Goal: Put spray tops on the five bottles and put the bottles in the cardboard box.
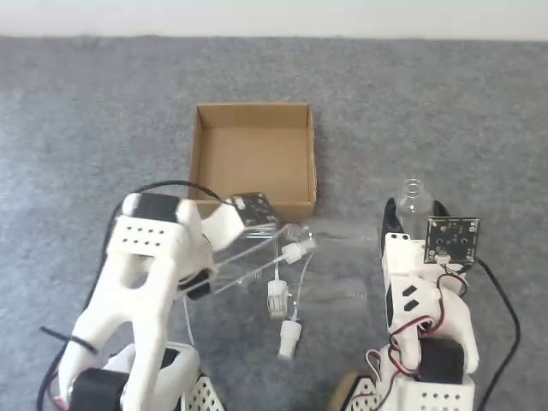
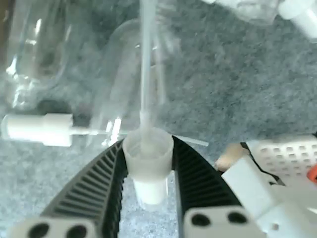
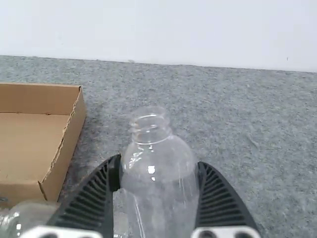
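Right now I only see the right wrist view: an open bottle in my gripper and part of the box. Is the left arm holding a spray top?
Observer: Yes. The left gripper is shut on a spray top, with its tube pointing away from the wrist.
Operator: Good, my bottle is ready. Any spare tops?
Observer: A loose top lies on the carpet beside the held one.
Operator: Is anything in the box yet?
Observer: No. The high view shows the whole floor of the box bare.
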